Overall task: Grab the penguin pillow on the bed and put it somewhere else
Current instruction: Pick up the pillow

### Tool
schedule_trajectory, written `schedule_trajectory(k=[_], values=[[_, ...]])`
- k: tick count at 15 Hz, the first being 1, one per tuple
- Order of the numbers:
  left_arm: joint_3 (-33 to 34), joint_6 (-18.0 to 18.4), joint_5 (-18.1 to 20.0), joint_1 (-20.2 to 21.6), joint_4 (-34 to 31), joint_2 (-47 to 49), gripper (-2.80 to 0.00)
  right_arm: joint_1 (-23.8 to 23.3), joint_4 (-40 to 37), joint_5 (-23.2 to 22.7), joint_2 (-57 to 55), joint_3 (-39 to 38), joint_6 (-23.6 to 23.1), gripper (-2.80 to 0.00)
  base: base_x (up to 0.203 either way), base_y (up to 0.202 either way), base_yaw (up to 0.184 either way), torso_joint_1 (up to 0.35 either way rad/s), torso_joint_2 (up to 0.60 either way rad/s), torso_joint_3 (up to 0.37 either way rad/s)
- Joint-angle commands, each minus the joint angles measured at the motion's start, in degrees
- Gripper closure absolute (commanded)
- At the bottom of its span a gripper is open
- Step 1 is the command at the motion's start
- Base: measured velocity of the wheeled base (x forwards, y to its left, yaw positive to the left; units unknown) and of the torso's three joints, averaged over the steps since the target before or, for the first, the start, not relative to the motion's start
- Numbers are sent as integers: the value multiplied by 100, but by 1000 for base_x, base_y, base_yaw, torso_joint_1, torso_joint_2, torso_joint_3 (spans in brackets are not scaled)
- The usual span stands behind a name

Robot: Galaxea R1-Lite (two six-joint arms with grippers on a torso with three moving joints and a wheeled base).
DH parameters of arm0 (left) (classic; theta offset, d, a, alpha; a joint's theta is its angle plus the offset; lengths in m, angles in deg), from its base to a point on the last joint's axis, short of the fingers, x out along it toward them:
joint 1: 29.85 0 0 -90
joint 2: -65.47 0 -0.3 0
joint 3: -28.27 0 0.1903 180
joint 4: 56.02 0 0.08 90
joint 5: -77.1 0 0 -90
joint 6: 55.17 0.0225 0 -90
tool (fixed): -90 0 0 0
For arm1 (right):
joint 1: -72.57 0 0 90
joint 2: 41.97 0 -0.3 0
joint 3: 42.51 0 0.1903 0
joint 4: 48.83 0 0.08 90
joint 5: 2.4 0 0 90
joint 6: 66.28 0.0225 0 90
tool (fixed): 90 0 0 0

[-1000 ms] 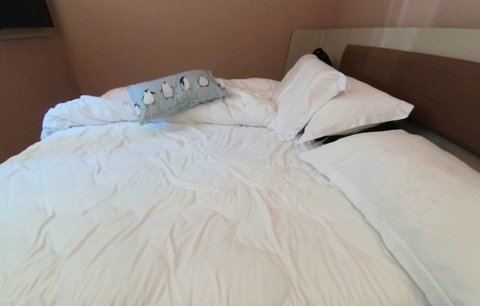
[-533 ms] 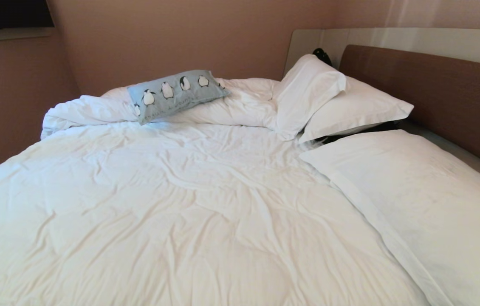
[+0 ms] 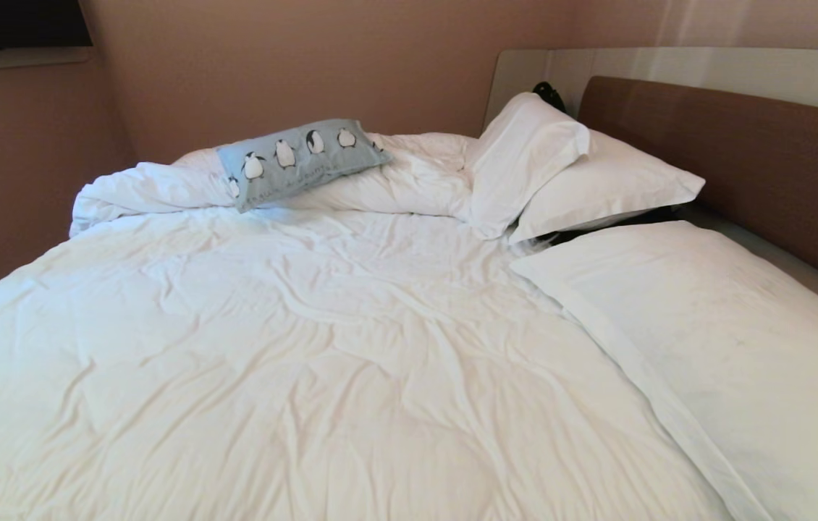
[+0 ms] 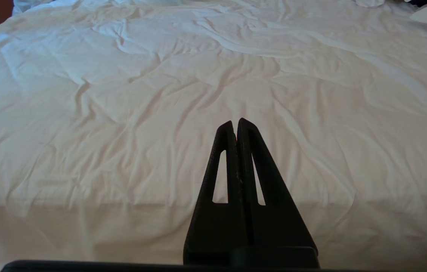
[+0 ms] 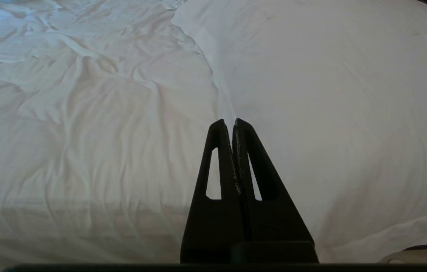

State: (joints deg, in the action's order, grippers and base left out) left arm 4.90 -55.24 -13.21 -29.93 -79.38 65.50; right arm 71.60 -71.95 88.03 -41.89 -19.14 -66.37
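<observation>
The penguin pillow (image 3: 300, 161), light blue-grey with a row of black-and-white penguins, lies tilted on the bunched duvet at the far side of the bed (image 3: 322, 347). Neither arm shows in the head view. My left gripper (image 4: 235, 122) is shut and empty, held above the near edge of the rumpled white duvet (image 4: 160, 94). My right gripper (image 5: 233, 122) is shut and empty too, above the near edge where the duvet meets a large white pillow (image 5: 330, 94). The penguin pillow appears in neither wrist view.
Two plain white pillows (image 3: 568, 174) lean at the brown headboard (image 3: 742, 159), and a third large white pillow (image 3: 727, 340) lies flat at the right. A dark object (image 3: 545, 90) pokes up behind the pillows. Pinkish walls (image 3: 11, 166) close off the left and far sides.
</observation>
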Motion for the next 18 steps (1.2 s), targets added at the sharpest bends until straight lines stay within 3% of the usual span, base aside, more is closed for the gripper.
schedule_trajectory(k=[1,14,18], values=[[8,-1,-4,-1,0,-2,0,0,2,1,1,0,-1,0,0,0,0,0,0,0],[0,-1,-4,-1,0,6,0,0,63,19,1,0,-53,0,0,0,0,0,0,0],[1,-1,-4,-1,0,-2,0,0,116,-19,1,474,-124,0,0,0,0,0,0,0]])
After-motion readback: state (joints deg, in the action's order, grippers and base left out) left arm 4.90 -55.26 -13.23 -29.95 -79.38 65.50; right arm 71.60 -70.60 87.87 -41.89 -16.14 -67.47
